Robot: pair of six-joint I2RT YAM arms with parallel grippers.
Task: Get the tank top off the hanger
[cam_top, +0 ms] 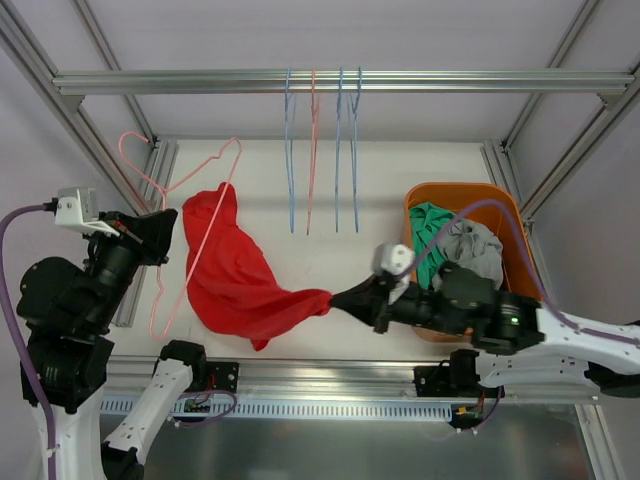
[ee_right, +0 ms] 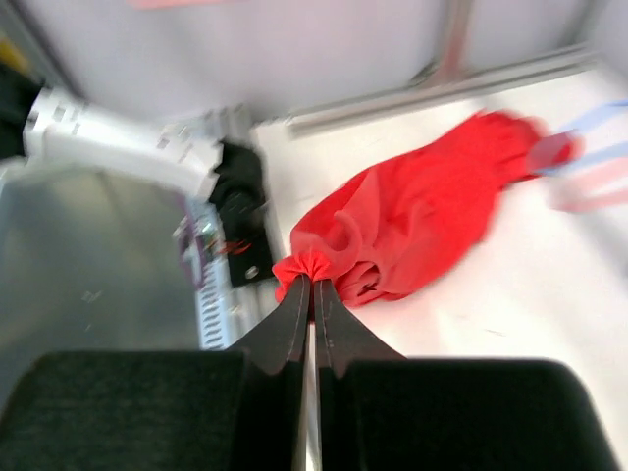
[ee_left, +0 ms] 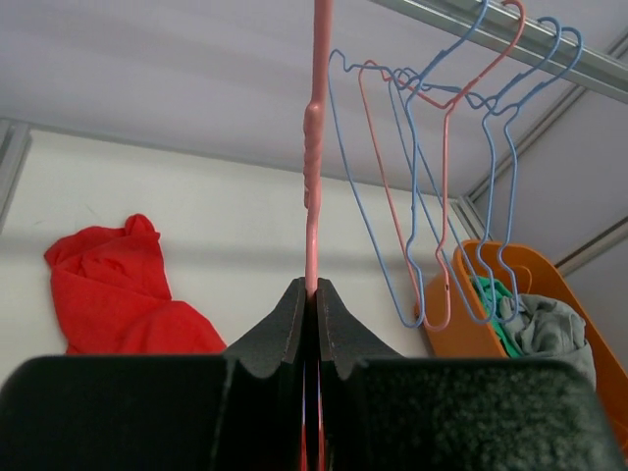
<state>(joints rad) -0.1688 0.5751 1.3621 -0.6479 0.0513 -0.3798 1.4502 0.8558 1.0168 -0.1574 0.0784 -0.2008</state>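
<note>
White table (cam_top: pixel 350 190), orange bin (cam_top: pixel 455 188) of clothes (cam_top: pixel 470 245); left hand (ee_left: pixel 311 287) pinching hanger (ee_left: pixel 312 147), right hand (ee_right: pixel 312 282) tank top (ee_right: pixel 422 211).

One red tank top (cam_top: pixel 235 280), two pink hangers (cam_top: pixel 311 150), three blue hangers (cam_top: pixel 290 150), one orange basket (cam_top: pixel 460 187)

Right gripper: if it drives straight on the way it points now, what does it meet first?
The right gripper pinches the red tank top, whose bunched cloth lies straight ahead. Past that, probably the pink hanger in the left gripper, though depth is unclear.
</note>
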